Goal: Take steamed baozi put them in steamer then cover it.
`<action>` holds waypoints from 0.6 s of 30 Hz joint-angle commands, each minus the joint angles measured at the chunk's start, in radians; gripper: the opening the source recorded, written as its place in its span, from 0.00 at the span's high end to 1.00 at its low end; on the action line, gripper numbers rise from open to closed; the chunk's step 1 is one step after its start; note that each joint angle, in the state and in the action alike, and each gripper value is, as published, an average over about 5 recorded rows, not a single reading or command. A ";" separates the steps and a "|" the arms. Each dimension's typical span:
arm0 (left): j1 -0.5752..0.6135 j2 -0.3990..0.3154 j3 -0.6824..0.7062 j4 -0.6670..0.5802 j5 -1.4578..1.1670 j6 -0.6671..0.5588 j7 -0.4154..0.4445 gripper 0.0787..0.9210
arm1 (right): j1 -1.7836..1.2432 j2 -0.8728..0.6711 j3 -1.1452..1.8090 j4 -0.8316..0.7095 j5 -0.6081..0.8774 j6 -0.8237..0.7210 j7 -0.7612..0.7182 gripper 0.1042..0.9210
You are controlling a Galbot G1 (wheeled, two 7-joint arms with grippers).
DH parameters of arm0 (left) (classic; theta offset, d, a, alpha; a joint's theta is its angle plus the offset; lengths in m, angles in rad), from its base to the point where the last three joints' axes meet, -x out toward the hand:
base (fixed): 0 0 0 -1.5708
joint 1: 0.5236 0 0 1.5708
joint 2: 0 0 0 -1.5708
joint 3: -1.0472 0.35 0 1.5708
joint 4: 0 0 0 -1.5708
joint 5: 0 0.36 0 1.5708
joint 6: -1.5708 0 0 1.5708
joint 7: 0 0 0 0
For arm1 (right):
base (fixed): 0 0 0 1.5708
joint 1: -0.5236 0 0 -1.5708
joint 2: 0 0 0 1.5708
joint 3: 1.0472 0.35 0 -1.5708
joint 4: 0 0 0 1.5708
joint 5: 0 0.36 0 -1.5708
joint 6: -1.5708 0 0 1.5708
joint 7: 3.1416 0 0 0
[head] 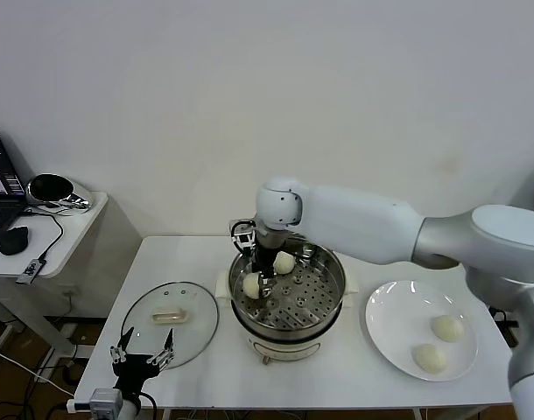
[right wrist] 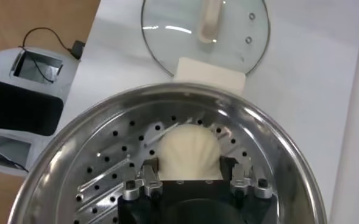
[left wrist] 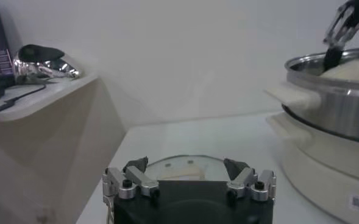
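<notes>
Nearest us, our left claw (head: 143,356) hangs wide beside the cover (head: 170,318) on the table (head: 337,372). Our right claw (right wrist: 194,178) holds a baozi (right wrist: 187,151) inside the steamer (head: 289,297); we should release low, gently, clear of its neighbour (head: 284,262).

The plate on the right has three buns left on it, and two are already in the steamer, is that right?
Not quite. The plate holds two buns, not three, as the head view shows. Two are indeed in the steamer: one loose bun and one bun between the jaws of the right gripper.
</notes>
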 commanded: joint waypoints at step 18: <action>-0.005 -0.001 0.002 -0.008 -0.001 0.017 0.013 0.12 | 0.217 -0.430 0.073 0.280 0.022 0.100 -0.104 0.12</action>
